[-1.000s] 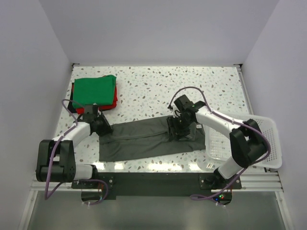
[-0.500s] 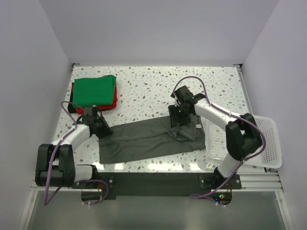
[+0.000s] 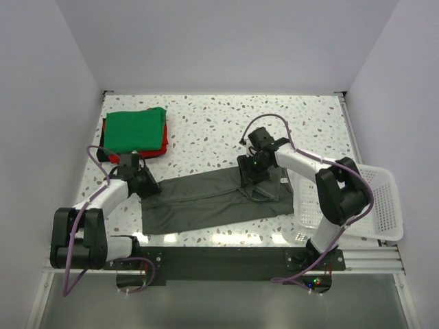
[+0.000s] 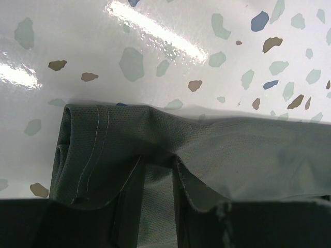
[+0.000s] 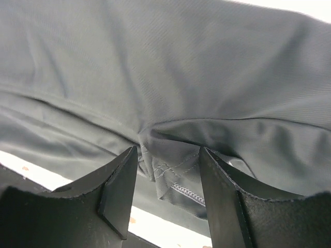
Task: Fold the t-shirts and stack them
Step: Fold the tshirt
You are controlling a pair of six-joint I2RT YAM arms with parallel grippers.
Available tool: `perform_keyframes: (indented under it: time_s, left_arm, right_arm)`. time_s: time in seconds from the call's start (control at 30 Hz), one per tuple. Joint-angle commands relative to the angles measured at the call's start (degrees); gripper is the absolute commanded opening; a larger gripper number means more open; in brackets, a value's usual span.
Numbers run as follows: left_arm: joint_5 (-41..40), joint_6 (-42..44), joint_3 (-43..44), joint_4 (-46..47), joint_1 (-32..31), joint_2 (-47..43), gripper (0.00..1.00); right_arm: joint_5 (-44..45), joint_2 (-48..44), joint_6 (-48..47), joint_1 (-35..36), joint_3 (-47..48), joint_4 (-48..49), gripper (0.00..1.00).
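White basket [image 3: 385,205] sits beside grey shirt [image 3: 199,205]; green shirt [image 3: 134,130] far left.

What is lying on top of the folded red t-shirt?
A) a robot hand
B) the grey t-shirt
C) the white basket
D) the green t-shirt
D: in the top view, the folded green t-shirt sits on the red t-shirt, whose edges peek out from under it at the far left of the table.
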Motion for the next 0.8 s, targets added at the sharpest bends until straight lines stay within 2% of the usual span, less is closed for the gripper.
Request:
perform_keyframes:
  time_s: [0.0, 0.37, 0.6, 0.77]
  left_arm:
    - [-1.9, 1.2, -2.2, -4.2, -0.2, 0.7, 0.33]
    - [-1.9, 1.3, -2.4, -3.7, -0.2, 1.3, 0.33]
    - [-1.8, 1.6, -2.6, -3.3, -0.2, 1.9, 0.33]
    - [-1.6, 1.6, -2.6, -3.3, -0.2, 1.8, 0.33]
  right_arm:
    - [-4.8, 1.0, -2.8, 0.0, -1.0, 1.2, 0.54]
    - [-11.9, -1.6, -3.5, -0.1, -0.7, -7.7, 0.54]
    - [-28.5, 4.6, -6.2, 0.1, -0.2, -11.8, 0.54]
    - [-25.5, 3.3, -6.8, 0.1, 1.6, -14.1, 0.53]
